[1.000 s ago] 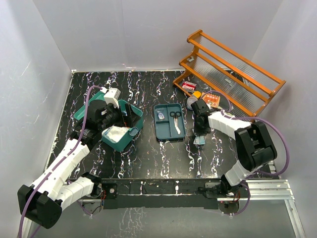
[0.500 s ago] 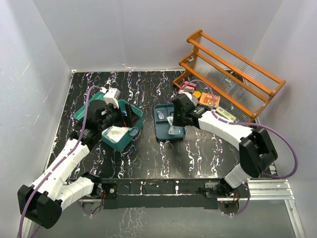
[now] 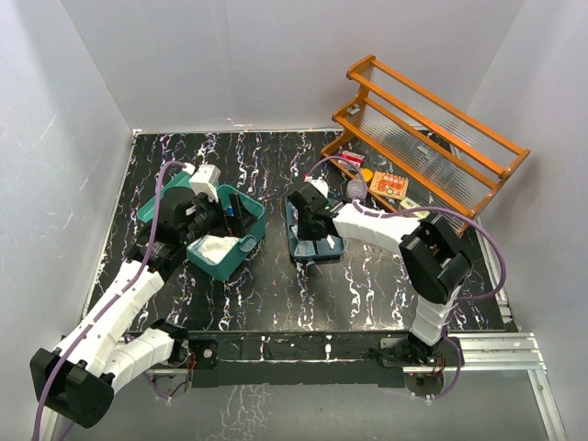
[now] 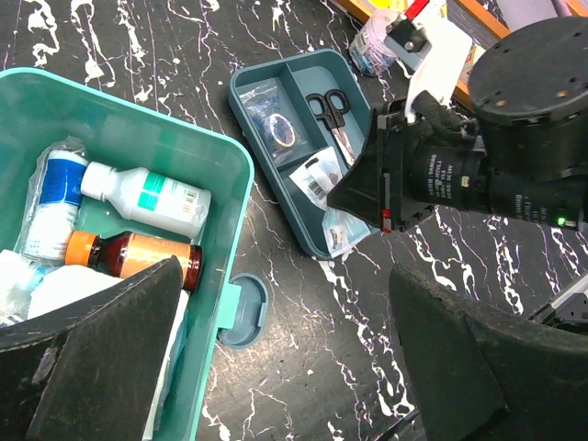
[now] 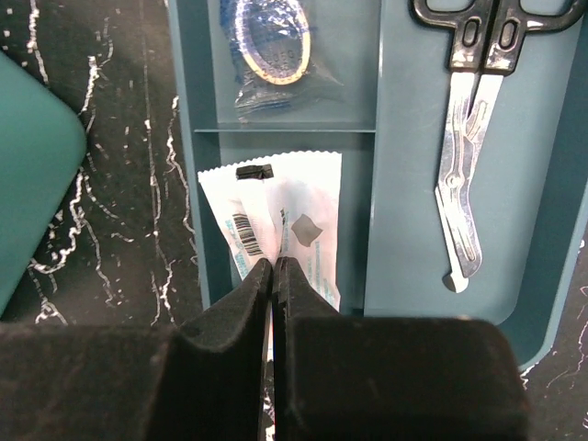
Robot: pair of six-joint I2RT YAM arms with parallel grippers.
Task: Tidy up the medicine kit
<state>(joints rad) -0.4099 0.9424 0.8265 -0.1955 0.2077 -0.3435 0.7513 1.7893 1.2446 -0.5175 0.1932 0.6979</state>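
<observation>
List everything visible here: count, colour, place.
table: one, black marbled, underneath everything
kit: one, teal, open, table's left
white bottle: one, green label, inside kit
amber bottle: one, orange cap, inside kit
wrapped item: one, blue-white, inside kit
tray: one, dark teal, right of kit
scissors: one, black-handled, tray's right compartment
bag: one, clear, blue ring inside, tray's far-left compartment
packets: seemingly two, white, overlapping, tray's near-left compartment
rack: one, orange, far right
red box: one, red, before rack
orange box: one, orange, before rack
small bottle: one, pale, beside boxes
left gripper: one, black, open above kit
right gripper: one, black, shut on packets
</observation>
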